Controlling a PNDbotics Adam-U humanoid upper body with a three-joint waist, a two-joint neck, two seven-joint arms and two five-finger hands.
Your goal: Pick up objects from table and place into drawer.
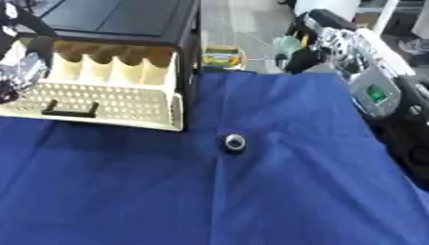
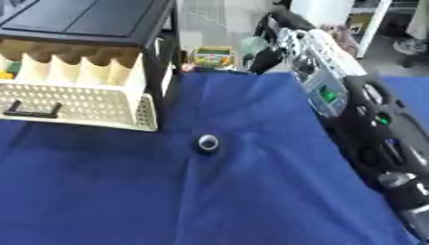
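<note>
**Drawer open, one small object left on the cloth**

The cream drawer point(image 1: 100, 100) is seen pulled out of its black cabinet point(image 1: 126, 19) at the upper left of the frame, its perforated front and dark handle turned toward the camera. A glimpse of yellow is caught at its far left edge in the right eye view; what it is cannot be told.

One task item is left out: a small dark round object point(image 1: 234, 142) with a shiny centre, lying on the blue-covered surface point(image 1: 293, 191) near the middle of the frame, just below and right of the drawer's corner. No long axis is shown; its bright face is turned upward.

The left hand point(image 1: 21, 67) is glimpsed at the left edge beside the drawer; whether its fingers are spread or curled cannot be told. The right arm point(image 2: 335, 86) is stretched along the right side, its hand in view.

The pickup is judged not yet begun.
</note>
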